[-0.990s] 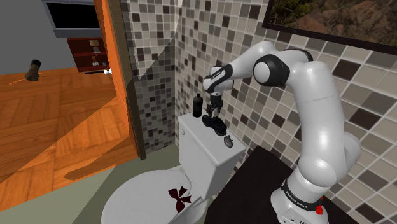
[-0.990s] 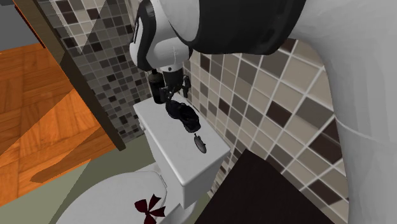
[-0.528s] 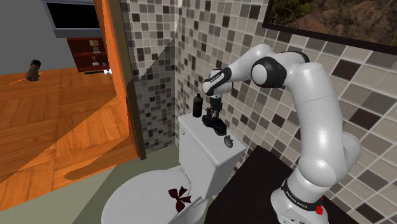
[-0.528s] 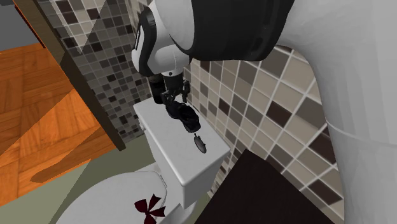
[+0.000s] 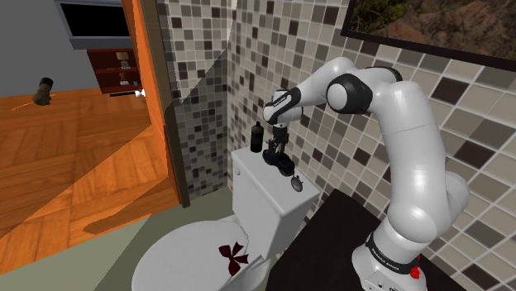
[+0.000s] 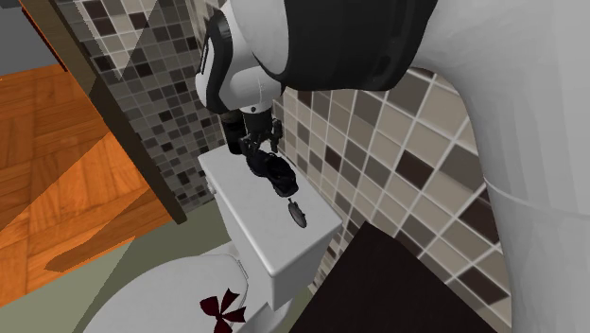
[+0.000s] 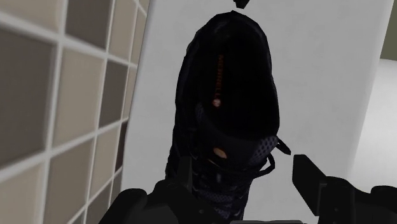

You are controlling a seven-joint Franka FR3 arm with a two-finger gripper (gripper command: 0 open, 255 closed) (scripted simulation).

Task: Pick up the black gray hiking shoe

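One target, and the claw (image 5: 275,150) is right on top of it. Shoulder view first: the arm folds down to the toilet's tank lid (image 5: 263,183). The black-and-grey shoe (image 5: 282,162) sits just under the claw at 5 o'clock, with its long axis running 10 to 4 along the lid. A black bottle (image 5: 257,136) stands at 10 o'clock from the shoe. A small dark object (image 5: 298,183) lies at 4 o'clock, apart from it.

Second exterior view, same line-up: the claw (image 6: 257,145) is low over the shoe (image 6: 275,173), which stretches toward 4 o'clock. The bottle (image 6: 231,131) is behind at 10, and the small dark object (image 6: 298,214) is further down the tank lid (image 6: 248,203).

Wrist view, and here's the relation that matters. The shoe (image 7: 229,108) runs lengthwise straight away from the claw (image 7: 222,181), parallel to the tiled wall (image 7: 57,102). The fingers (image 7: 315,184) are spread wide either side of its near end. White lid shows between one finger and the shoe, so nothing is gripped. I'd judge a straight squeeze across the width is what's called for.

Surroundings: the lid is smooth, white and narrow, so a nudge could slide the shoe off. Mosaic tiles stand behind it. The seat cover (image 5: 186,248) with its dark red bow (image 5: 234,256) is at 7 o'clock, and the orange door (image 5: 153,91) and wood floor (image 5: 74,165) are off at 9.
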